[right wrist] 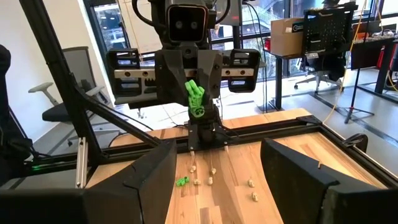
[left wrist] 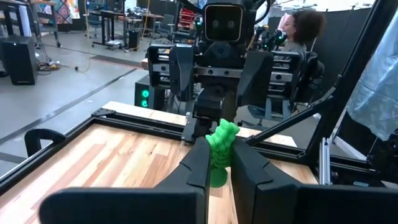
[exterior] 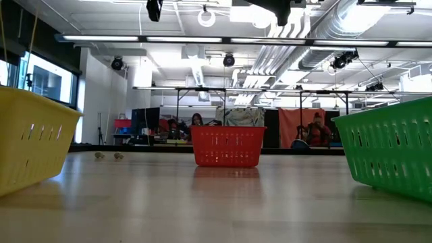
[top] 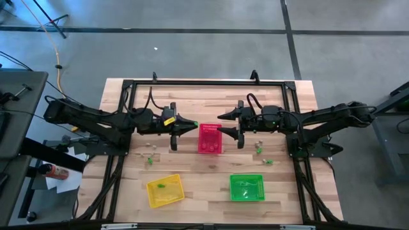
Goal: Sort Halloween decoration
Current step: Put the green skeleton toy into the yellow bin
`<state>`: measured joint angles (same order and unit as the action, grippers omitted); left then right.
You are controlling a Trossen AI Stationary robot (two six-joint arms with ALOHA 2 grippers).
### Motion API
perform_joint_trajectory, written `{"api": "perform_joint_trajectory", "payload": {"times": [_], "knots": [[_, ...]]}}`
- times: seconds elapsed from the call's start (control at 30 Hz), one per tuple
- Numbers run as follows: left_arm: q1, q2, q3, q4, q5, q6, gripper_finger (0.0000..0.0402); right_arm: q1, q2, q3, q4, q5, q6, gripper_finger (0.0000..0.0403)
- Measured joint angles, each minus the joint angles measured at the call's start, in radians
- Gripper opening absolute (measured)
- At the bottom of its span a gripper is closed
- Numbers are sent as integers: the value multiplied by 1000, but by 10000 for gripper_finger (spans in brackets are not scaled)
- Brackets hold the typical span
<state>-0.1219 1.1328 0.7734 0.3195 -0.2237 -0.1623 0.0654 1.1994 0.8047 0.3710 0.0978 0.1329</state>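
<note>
The left gripper (top: 192,124) jaws clamp 1 green trinket (left wrist: 221,142) aloft beside the pink-red basket (top: 210,139), seemingly bound for the yellow basket, while the right gripper (top: 229,126) jaws gape empty

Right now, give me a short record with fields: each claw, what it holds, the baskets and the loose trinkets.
left claw: shut on the small green hand-shaped trinket, raised beside the pink-red mesh basket
right claw: open, empty, on the other side of that basket
yellow mesh basket: front left, a green piece inside
green mesh basket: front right
loose pale and green trinkets: scattered on the wooden table on both arms' sides
</note>
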Motion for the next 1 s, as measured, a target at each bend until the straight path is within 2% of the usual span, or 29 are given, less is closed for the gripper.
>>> {"api": "perform_joint_trajectory", "payload": {"times": [0.13,0.23,0.33,0.43,0.63,0.83,1.0], "knots": [[0,0,0,0,25,-1,19,0,0,0,0,0,-1,227],[-5,-1,0,-11,169,-23,19,0,0,0,0,0,0,227],[-37,-1,1,-64,277,-139,19,0,0,0,0,0,0,227],[-108,-1,1,-196,275,-248,19,0,0,0,-1,0,1,227],[-326,29,1,-433,189,-434,19,0,0,0,-5,0,-2,227],[-536,143,1,-532,177,-633,19,0,0,0,-30,0,-2,227],[-624,282,1,-533,177,-707,19,0,0,0,-41,0,-2,227]]}}
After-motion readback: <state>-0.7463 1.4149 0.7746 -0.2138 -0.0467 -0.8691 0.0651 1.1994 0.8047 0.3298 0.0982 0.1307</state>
